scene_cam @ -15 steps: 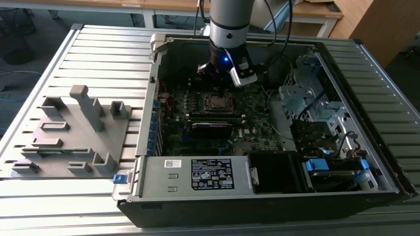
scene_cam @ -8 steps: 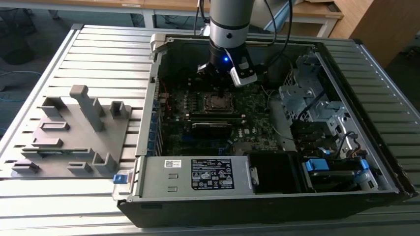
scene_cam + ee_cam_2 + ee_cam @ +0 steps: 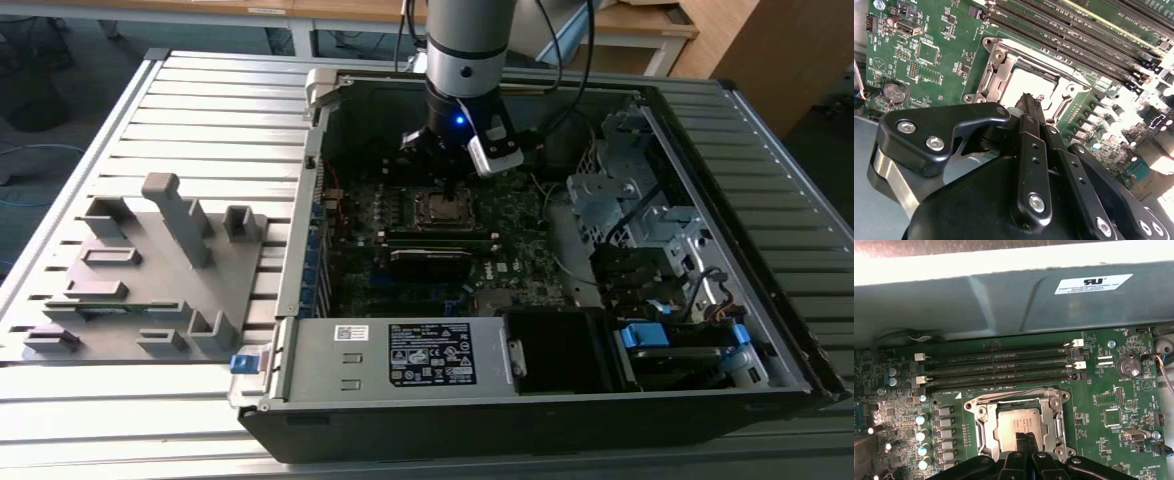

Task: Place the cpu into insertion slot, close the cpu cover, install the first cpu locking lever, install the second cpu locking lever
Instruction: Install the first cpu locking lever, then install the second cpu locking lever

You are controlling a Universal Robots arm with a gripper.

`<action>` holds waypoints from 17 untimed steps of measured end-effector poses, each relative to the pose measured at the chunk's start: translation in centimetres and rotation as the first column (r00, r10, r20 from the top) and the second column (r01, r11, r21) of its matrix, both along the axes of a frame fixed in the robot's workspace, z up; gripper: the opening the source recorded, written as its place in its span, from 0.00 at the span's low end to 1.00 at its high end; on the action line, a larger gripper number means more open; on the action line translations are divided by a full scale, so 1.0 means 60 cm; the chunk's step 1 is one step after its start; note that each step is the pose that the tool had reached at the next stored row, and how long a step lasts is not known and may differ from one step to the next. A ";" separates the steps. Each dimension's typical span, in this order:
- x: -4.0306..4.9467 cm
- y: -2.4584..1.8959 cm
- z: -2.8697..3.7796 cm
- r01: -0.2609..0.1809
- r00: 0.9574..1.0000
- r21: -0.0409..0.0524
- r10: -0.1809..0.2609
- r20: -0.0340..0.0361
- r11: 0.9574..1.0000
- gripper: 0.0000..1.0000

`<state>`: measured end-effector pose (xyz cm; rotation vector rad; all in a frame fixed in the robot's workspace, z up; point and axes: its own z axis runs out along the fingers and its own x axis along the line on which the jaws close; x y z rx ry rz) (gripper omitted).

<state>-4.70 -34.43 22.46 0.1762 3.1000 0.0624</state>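
Note:
The cpu (image 3: 1015, 421) lies flat in the insertion slot (image 3: 979, 416) on the green motherboard, its silver-grey top showing. The cpu cover (image 3: 1056, 415) lies down around it, a silver frame with the chip in its window. In the second wrist view the cpu (image 3: 1024, 82) and the cpu cover (image 3: 996, 67) sit just beyond my fingertips. My gripper (image 3: 1024, 438) is shut, its two black fingers pressed together with nothing between them, the tips right over the chip's near edge. In the exterior view the gripper (image 3: 445, 178) hangs inside the open computer case just above the socket (image 3: 442, 207).
Long black memory slots (image 3: 999, 365) run beside the socket, with the grey case wall (image 3: 1004, 300) behind them. Capacitors (image 3: 921, 435) and a coin battery (image 3: 1129, 366) flank it. A grey fixture plate (image 3: 147, 280) lies at the exterior view's left; the power supply (image 3: 400, 355) and drive cage (image 3: 627, 210) crowd the case.

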 end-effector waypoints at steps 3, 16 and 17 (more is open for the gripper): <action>0.000 0.0000 0.002 -0.001 1.000 0.000 0.001 0.000 1.000 0.10; 0.000 0.0000 0.011 -0.001 1.000 0.000 0.001 0.000 1.000 0.10; 0.000 0.0000 0.011 -0.001 1.000 0.000 0.001 0.000 1.000 0.10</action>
